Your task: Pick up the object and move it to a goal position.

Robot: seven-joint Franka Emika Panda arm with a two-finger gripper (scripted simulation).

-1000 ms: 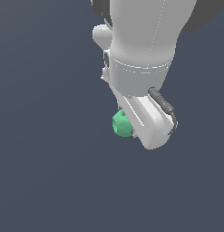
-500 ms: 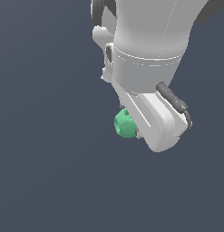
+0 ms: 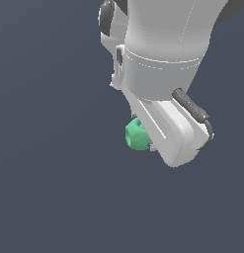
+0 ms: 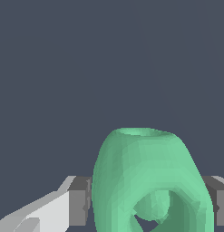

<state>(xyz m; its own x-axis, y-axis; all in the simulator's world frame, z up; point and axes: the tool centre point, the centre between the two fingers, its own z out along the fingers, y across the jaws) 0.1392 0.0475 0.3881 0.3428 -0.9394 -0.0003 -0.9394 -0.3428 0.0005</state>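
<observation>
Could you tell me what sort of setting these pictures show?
Most likely a bare simulated test scene: a flat, uniform grey-blue backdrop with no furniture, a smoothly rendered white robot arm, and a single mint-green object held between the fingers.

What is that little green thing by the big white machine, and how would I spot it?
Find the big white robot arm and follow it down to its gripper. The small mint-green faceted lump sits pinched there, with a hollow in one side. It is the only coloured thing against the plain dark background.
</observation>
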